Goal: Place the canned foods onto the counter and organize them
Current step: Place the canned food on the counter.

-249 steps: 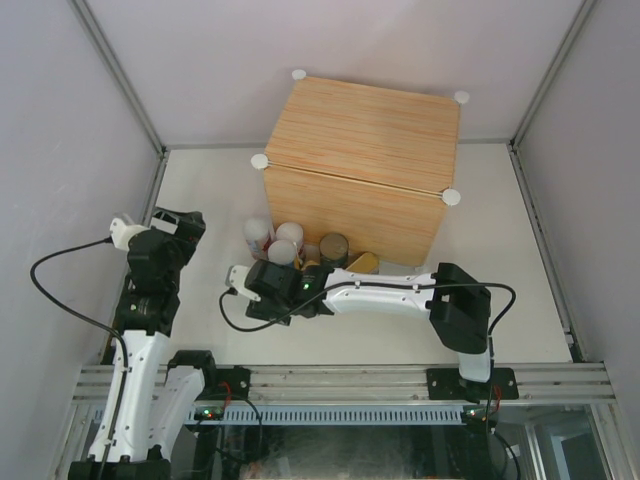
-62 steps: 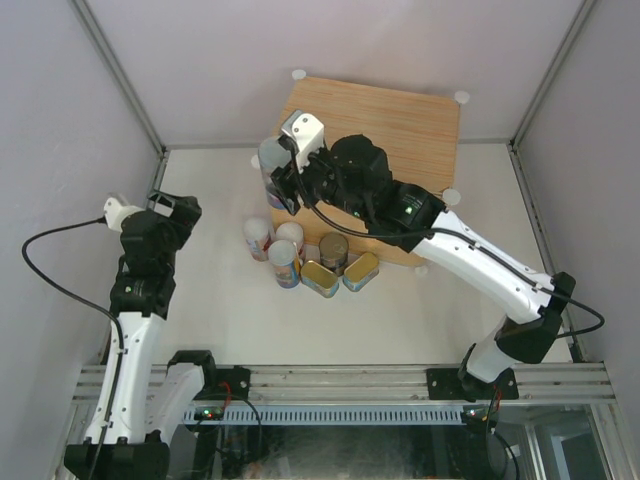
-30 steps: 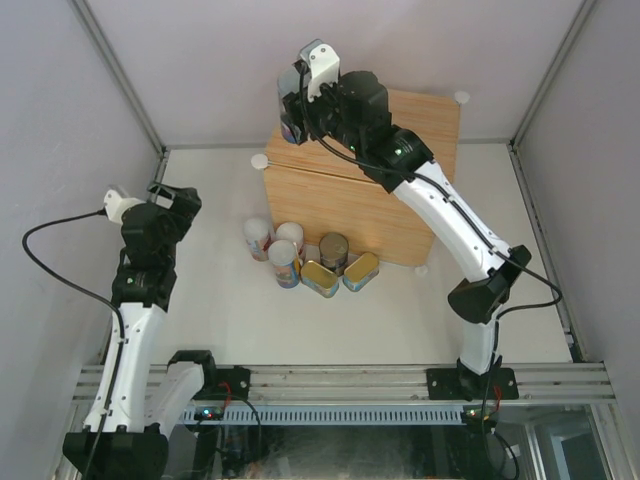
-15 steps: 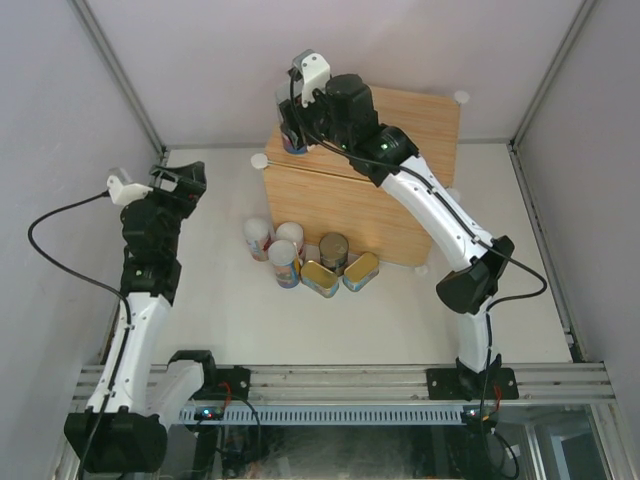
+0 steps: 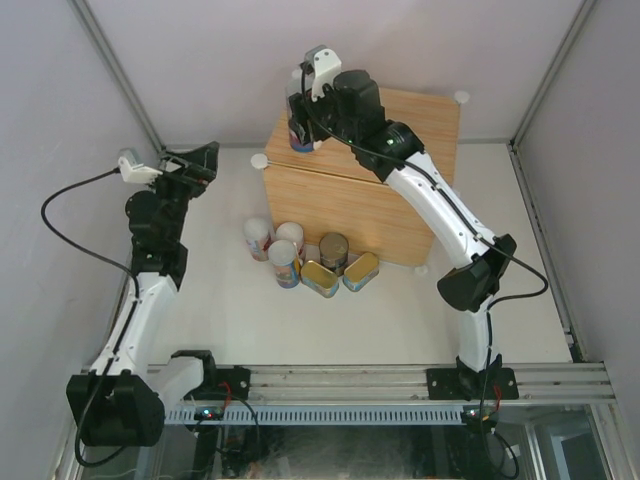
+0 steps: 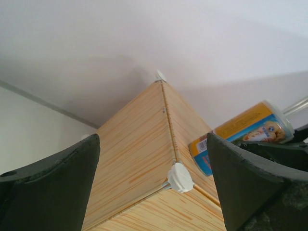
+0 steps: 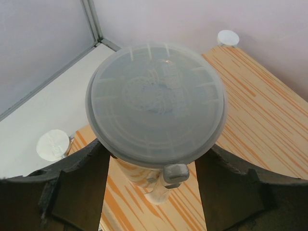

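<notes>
The right gripper (image 5: 304,118) clamps a white-lidded can (image 7: 156,103) upright at the ten o'clock corner of the counter (image 5: 400,130), while the left gripper (image 6: 153,144) gapes wide, empty.

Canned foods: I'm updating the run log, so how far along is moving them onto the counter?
Nothing is released on the counter yet. In hand: the right gripper is shut on one white-lidded can over the counter's far left corner; contact with the top is unclear. Left: six cans clustered on the table, while the left gripper is open and empty.
</notes>
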{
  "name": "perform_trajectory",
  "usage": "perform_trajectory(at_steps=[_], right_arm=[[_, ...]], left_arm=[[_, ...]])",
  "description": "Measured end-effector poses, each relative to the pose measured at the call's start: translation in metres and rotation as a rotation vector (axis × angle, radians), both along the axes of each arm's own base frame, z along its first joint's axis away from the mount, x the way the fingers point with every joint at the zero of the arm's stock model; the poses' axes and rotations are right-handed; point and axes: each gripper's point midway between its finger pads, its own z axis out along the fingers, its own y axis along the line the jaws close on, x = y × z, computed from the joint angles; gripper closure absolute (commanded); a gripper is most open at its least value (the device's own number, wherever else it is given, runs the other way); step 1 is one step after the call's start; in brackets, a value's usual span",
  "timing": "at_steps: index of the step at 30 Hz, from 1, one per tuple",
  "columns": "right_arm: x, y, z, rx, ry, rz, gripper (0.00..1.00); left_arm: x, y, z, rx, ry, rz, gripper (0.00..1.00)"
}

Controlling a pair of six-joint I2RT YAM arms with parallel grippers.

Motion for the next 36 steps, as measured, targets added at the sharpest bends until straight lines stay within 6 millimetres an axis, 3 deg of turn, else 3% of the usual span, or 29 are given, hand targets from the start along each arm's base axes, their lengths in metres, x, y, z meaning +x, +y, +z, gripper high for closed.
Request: perform_trajectory(at_steps=[6, 15, 22, 29, 36], right_arm=[[0.005, -0.003, -0.002, 0.022, 0.02, -0.01, 1.0], [0.004, -0.005, -0.003, 0.032, 0.037, -0.006, 0.59], [0.004, -0.005, -0.003, 0.034, 0.043, -0.003, 0.42], [0.005, -0.007, -0.003, 0.043, 0.052, 0.0, 0.33], [0.006, -0.007, 0.0, 0.064, 0.051, 0.007, 0.26]], left_arm=[[0.007, -0.017, 0.003, 0.01, -0.041, -0.083, 0.05], [0.017, -0.044, -0.012, 0.005, -0.018, -0.194, 0.05], [0.017, -0.058, -0.017, 0.008, -0.008, -0.238, 0.05], [0.018, -0.059, -0.012, 0.014, -0.008, -0.237, 0.04], [0.019, -0.057, 0.011, 0.051, -0.028, -0.219, 0.04]])
